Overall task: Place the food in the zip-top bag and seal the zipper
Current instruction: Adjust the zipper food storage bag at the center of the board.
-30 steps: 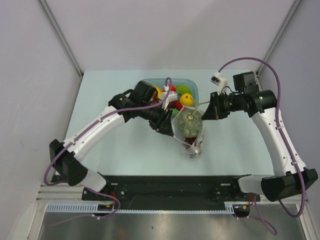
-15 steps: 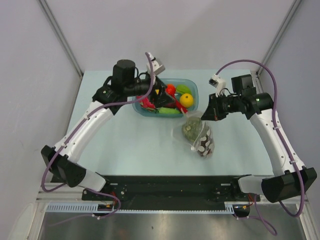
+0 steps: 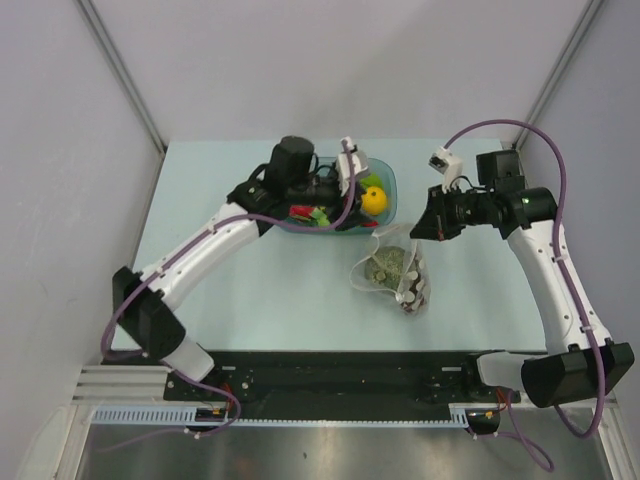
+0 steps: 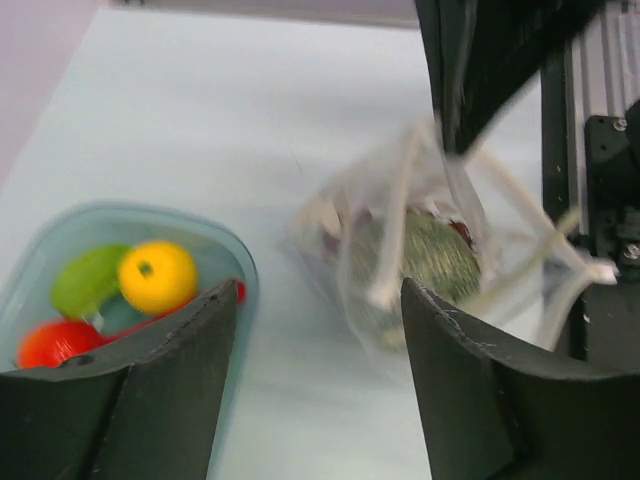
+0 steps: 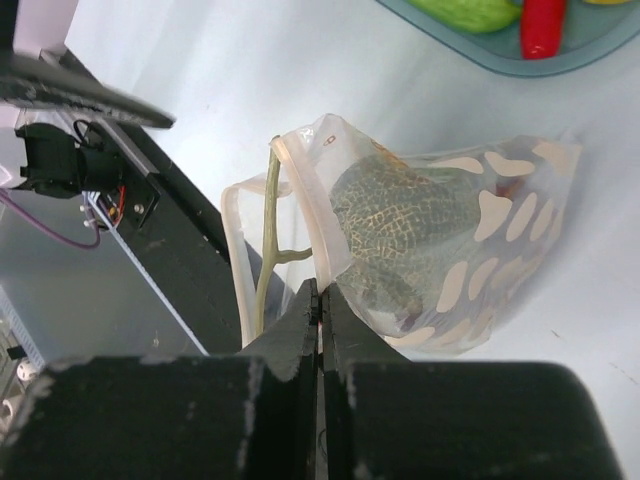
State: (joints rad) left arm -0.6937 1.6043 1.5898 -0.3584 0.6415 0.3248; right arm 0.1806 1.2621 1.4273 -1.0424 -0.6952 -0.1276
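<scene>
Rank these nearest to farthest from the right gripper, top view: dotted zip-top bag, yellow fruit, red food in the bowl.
1. zip-top bag: its mouth edge is pinched in the right gripper fingers, and the rest lies on its near side.
2. yellow fruit: right end of the blue bowl.
3. red food: left part of the bowl.

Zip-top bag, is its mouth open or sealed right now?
Open: edges of the zip-top bag gape apart, grey-green ball inside; right gripper pinches one edge.
</scene>
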